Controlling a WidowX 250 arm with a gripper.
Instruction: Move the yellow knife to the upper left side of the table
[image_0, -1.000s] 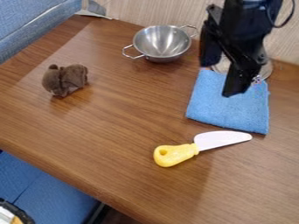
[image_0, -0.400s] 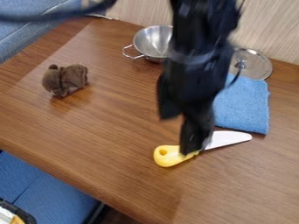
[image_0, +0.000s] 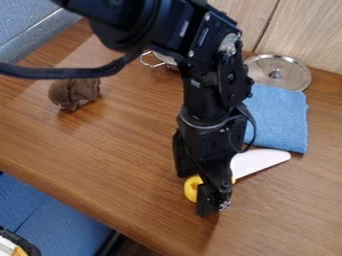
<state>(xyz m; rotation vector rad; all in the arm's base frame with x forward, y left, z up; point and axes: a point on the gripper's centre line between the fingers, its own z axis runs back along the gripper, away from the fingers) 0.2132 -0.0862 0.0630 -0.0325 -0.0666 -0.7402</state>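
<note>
Well, the black gripper (image_0: 196, 194) hangs down over the near middle of the wooden table (image_0: 107, 155), its two fingers parted, one on the far left side of the yellow handle (image_0: 191, 188) and the other on the near right side; whether either one presses on it, I cannot tell. The yellow knife (image_0: 260, 161) lies on the table, right of the middle, its pale blade reaching to the right and slightly far, just beside the near edge of the folded blue cloth (image_0: 279, 117). Beyond the cloth, at the far right, rests a round metal lid (image_0: 287, 75). A metal pot (image_0: 162, 58) sits at the far side, mostly hidden behind the arm, and a small brown plush toy (image_0: 72, 95) sits at the left, partly behind the arm's cable (image_0: 60, 72)
</note>
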